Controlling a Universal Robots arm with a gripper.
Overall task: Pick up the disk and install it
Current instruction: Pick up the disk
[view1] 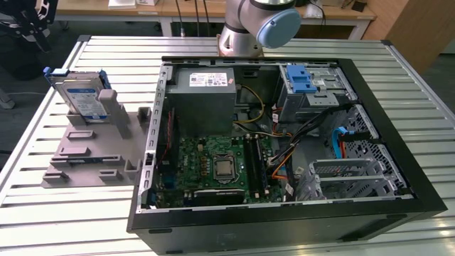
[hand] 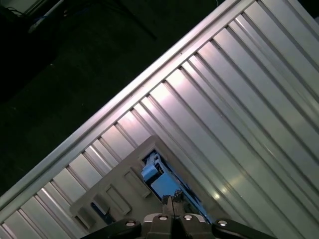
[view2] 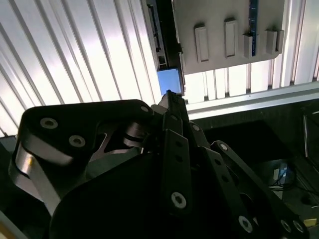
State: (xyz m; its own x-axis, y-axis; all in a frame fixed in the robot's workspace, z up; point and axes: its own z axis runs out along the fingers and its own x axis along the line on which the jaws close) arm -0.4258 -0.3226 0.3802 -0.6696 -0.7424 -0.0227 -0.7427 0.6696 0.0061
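The disk (view1: pixel 82 98) stands on edge in a grey holder (view1: pixel 92 154) on the table, at the exterior view's left. It is silver with a white-and-blue label and blue side rails. My gripper (view1: pixel 30 29) hangs above and behind it, apart from it, near the table's far corner. In both wrist views the black fingers meet at their tips with nothing between them. Past the fingertips (hand: pixel 168 203) the first wrist view looks down on the disk's blue rail (hand: pixel 158 180). The second wrist view has the disk's blue end (view2: pixel 170 81) just beyond the gripper (view2: pixel 169 94).
An open black computer case (view1: pixel 398 208) lies on the slatted metal table (view1: pixel 71 224), at the exterior view's right of the holder. Inside are a grey power-supply box (view1: pixel 202 90), a green mainboard (view1: pixel 220 165), cables and a drive bay with a blue latch (view1: pixel 302 80). The arm's base (view1: pixel 245 32) stands behind the case.
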